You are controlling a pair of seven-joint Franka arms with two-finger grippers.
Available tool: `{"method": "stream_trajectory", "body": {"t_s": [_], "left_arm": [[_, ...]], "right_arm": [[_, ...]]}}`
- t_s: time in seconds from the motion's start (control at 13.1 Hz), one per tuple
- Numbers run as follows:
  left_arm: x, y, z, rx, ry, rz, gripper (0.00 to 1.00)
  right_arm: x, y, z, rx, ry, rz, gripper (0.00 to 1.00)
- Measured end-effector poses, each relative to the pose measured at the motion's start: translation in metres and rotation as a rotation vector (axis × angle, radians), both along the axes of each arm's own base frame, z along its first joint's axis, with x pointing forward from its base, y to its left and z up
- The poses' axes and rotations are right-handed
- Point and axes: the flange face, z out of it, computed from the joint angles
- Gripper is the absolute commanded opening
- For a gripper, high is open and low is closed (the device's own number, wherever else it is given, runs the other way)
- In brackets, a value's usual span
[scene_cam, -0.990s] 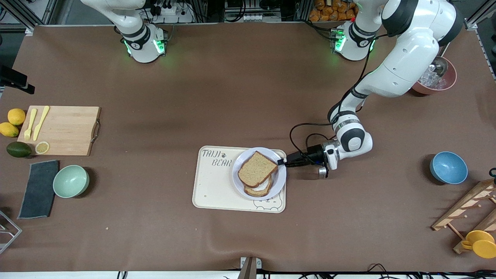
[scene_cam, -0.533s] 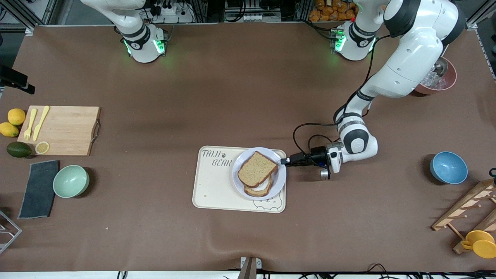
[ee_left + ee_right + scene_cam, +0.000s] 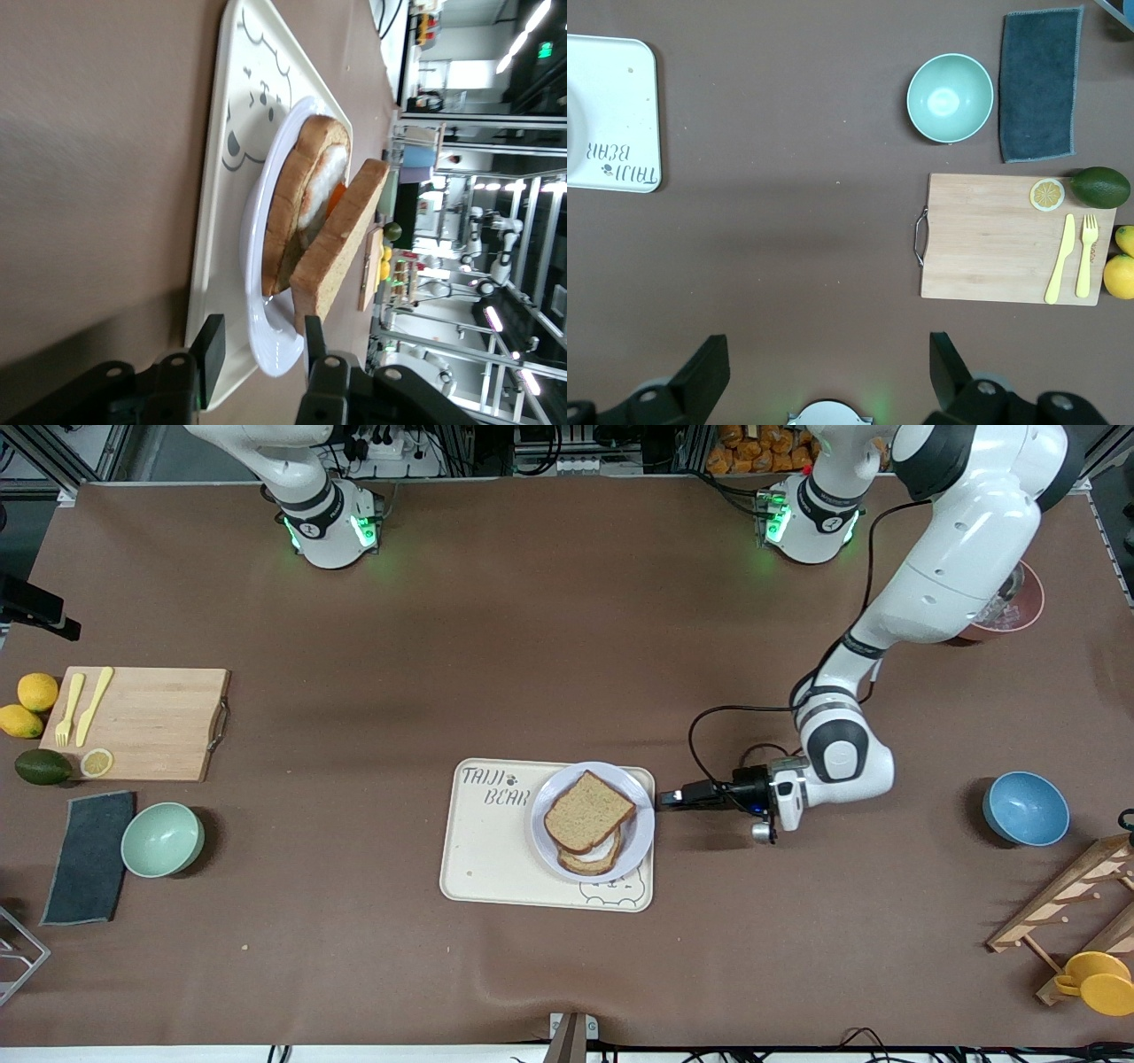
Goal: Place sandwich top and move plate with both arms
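The top point(image 3: 588, 811) lies on the plate point(image 3: 640, 841). Left pincer point(image 3: 671, 797), fingers apart, sits just off its rim; right pincer point(image 3: 824, 372) waits, fingers apart.

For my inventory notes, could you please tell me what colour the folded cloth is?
The cloth is dark grey, seen best in the right wrist view.

Under your right end effector point(image 3: 826, 367), fingers spread, the desk point(image 3: 788, 221) carries a green bowl point(image 3: 950, 97), cutting board point(image 3: 1001, 237) and tray corner point(image 3: 616, 115).
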Motion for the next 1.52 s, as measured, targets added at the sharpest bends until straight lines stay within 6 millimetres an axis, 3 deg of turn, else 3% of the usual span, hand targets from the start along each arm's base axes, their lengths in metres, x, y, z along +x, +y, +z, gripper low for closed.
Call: {"method": "stream_trajectory", "body": {"t_s": [0.08, 0.23, 0.46, 0.69, 1.07, 1.22, 1.29, 1.37, 1.52], "left_arm": [[0.007, 0.007, 0.017, 0.027, 0.011, -0.010, 0.36], [0.021, 0.016, 0.056, 0.098, 0.032, -0.025, 0.34], [0.043, 0.035, 0.106, 0.245, 0.064, -0.039, 0.35], [0.058, 0.041, 0.154, 0.394, 0.096, -0.094, 0.37], [0.065, 0.075, 0.235, 0.823, 0.047, -0.198, 0.43], [0.061, 0.081, 0.262, 0.966, 0.016, -0.254, 0.60], [0.059, 0.084, 0.274, 1.027, 0.007, -0.279, 0.95], [0.058, 0.089, 0.287, 1.076, 0.000, -0.291, 1.00], [0.051, 0.101, 0.313, 1.157, -0.001, -0.302, 1.00]], "right_arm": [[0.000, 0.000, 0.000, 0.000, 0.000, 0.000, 1.00], [0.000, 0.000, 0.000, 0.000, 0.000, 0.000, 1.00], [0.001, 0.003, 0.000, 0.000, 0.001, 0.005, 1.00], [0.002, 0.004, -0.002, 0.000, 0.004, 0.008, 1.00], [0.002, 0.004, -0.002, 0.000, 0.005, 0.007, 1.00], [0.001, 0.001, -0.002, 0.000, 0.005, 0.003, 1.00], [0.001, 0.001, -0.002, 0.000, 0.006, 0.002, 1.00], [0.001, 0.001, -0.003, 0.000, 0.006, 0.002, 1.00], [0.001, 0.001, -0.003, 0.000, 0.006, 0.002, 1.00]]}}
